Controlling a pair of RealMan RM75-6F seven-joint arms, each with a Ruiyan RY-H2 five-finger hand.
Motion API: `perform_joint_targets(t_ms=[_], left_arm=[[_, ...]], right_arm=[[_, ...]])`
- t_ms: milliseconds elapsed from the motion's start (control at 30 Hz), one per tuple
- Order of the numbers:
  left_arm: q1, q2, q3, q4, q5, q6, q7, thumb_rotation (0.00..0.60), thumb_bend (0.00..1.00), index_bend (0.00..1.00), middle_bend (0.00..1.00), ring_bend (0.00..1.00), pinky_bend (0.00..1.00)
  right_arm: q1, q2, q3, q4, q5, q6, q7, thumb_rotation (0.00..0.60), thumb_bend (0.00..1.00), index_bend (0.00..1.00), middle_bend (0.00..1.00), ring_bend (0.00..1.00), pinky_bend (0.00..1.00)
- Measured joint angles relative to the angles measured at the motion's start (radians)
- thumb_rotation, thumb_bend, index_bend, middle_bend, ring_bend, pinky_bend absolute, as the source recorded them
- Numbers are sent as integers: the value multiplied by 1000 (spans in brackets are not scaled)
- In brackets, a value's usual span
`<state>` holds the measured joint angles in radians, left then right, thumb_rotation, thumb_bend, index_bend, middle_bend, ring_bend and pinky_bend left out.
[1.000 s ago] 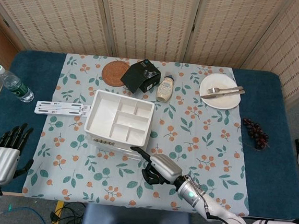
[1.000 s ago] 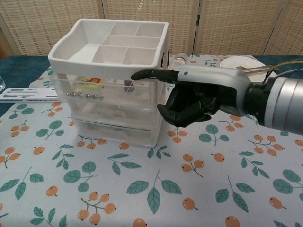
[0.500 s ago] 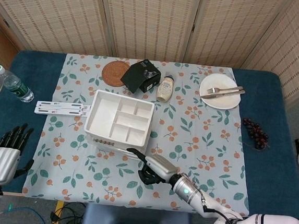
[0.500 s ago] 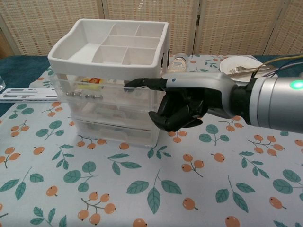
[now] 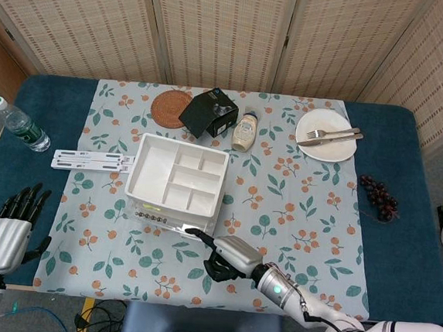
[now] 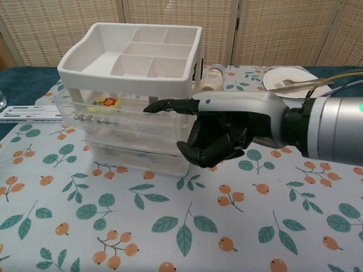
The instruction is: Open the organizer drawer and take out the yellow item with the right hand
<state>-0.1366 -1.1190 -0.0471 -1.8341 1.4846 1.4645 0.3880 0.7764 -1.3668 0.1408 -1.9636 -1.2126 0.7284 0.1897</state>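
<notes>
— Since a second ago, what is changing?

— Nearest us, the right robot hand (image 6: pixel 218 133) is sitting lower and further left than before, and the top drawer (image 6: pixel 113 113) of the organizer (image 5: pixel 175 184) is now standing out a little from the stack, where earlier it was flush.

— How is that robot hand lying?

— One finger is stretching straight out to the left, its tip reaching the drawer's front edge; the other fingers are curling in under the palm with nothing in them. Whether the tip is hooking the edge or only touching it, I cannot tell.

— And the yellow item (image 6: pixel 106 102)?

— It is lying inside the top drawer, toward its left end, showing through the clear plastic under the white divided tray (image 6: pixel 136 56).

— The left robot hand (image 5: pixel 8 229)?

— It is hanging still above the near left corner of the worktop (image 5: pixel 402 228), fingers straight and spread, holding nothing, well apart from the organizer.

— Further back?

— A water bottle (image 5: pixel 19 126) is lying at the left edge, and a white strip (image 5: pixel 90 159) is lying just left of the organizer. Grapes (image 5: pixel 379 197) are sitting to the right. Beyond are a round coaster (image 5: pixel 170 107), a black box (image 5: pixel 209 112), a small jar (image 5: pixel 245 131) and a plate (image 5: pixel 326 136) carrying a fork (image 5: pixel 329 133).
</notes>
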Motion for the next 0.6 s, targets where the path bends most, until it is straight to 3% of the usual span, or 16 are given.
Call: perform_joint_targets(t_ms=[333, 600], left_arm=[[0, -3, 2, -2, -1, 0, 3, 600, 290, 0, 0, 37, 129], [0, -11, 4, 3, -3, -2, 4, 600, 290, 0, 0, 37, 129]], right_arm=[[-15, 28, -34, -35, -78, -6, 25, 600, 695, 160, 965, 1000, 927], [-36, 54, -64, -67, -146, 13, 42, 600, 695, 190, 969, 1000, 927]])
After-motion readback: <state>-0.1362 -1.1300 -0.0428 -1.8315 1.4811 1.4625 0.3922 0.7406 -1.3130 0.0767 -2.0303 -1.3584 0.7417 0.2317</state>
